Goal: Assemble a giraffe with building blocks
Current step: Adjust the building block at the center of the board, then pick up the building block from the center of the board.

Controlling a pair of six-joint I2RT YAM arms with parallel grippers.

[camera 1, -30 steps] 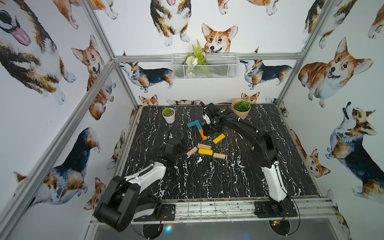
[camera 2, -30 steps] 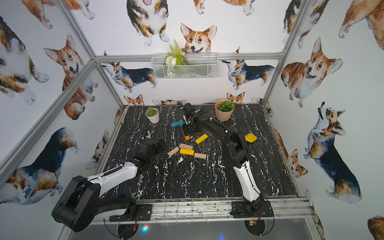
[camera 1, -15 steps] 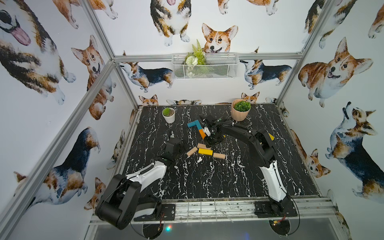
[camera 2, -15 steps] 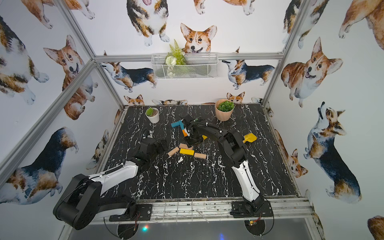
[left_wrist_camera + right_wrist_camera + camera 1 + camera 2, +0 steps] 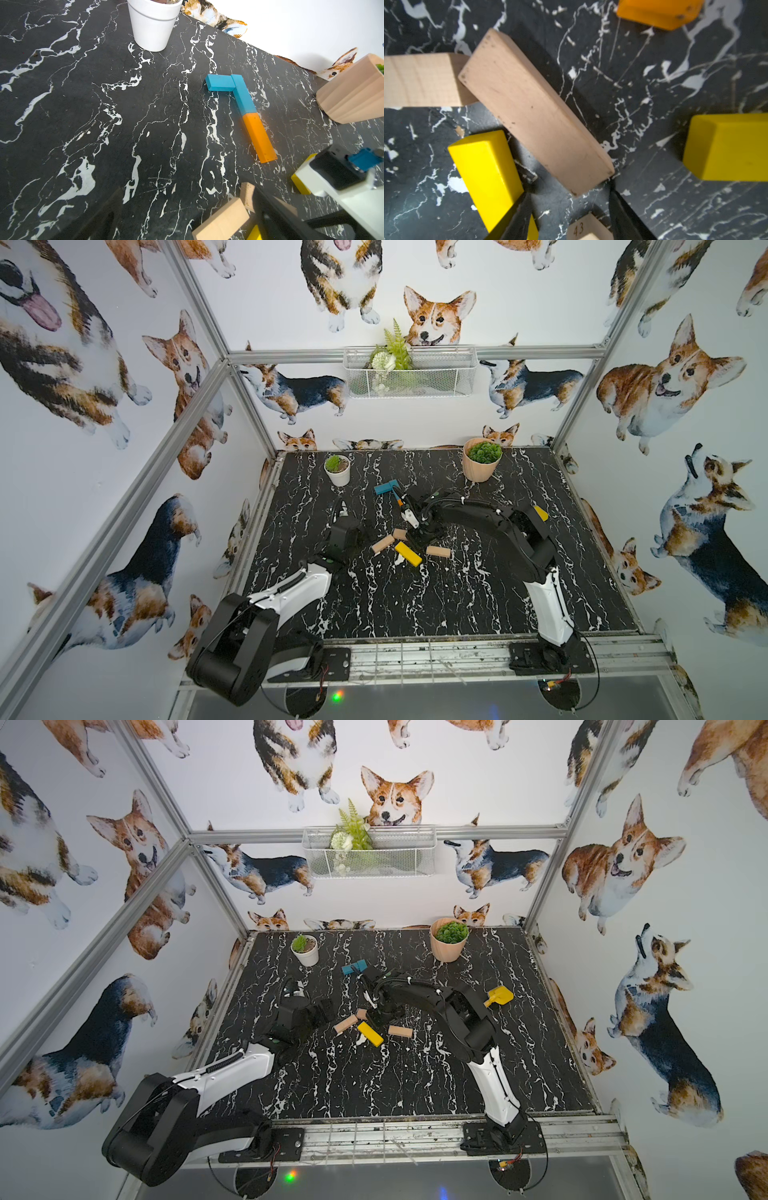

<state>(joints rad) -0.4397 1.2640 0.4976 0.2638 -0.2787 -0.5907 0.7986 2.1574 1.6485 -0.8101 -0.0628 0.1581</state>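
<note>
Two teal blocks (image 5: pixel 220 83) form an L at the back of the table, and an orange block (image 5: pixel 258 137) continues the line end to end. My right gripper (image 5: pixel 569 205) hangs open, fingers down, over the loose blocks. One end of a tan block (image 5: pixel 533 112) lies just past its fingertips. A yellow block (image 5: pixel 488 172) lies beside one finger, and a tan block marked 43 (image 5: pixel 583 228) shows between the fingers, ungripped. Another tan block (image 5: pixel 421 79) and a second yellow one (image 5: pixel 726 145) lie nearby. My left gripper (image 5: pixel 361 533) rests open and empty, left of the pile.
A small white plant pot (image 5: pixel 337 472) stands at the back left and a larger tan pot (image 5: pixel 480 464) at the back right. A wire basket (image 5: pixel 409 373) hangs on the back wall. A yellow thing lies on the table, partly hidden by the right arm.
My right gripper has come from the teal and orange blocks at the back towards the front, and now stands over the loose blocks. The left arm has not moved.
</note>
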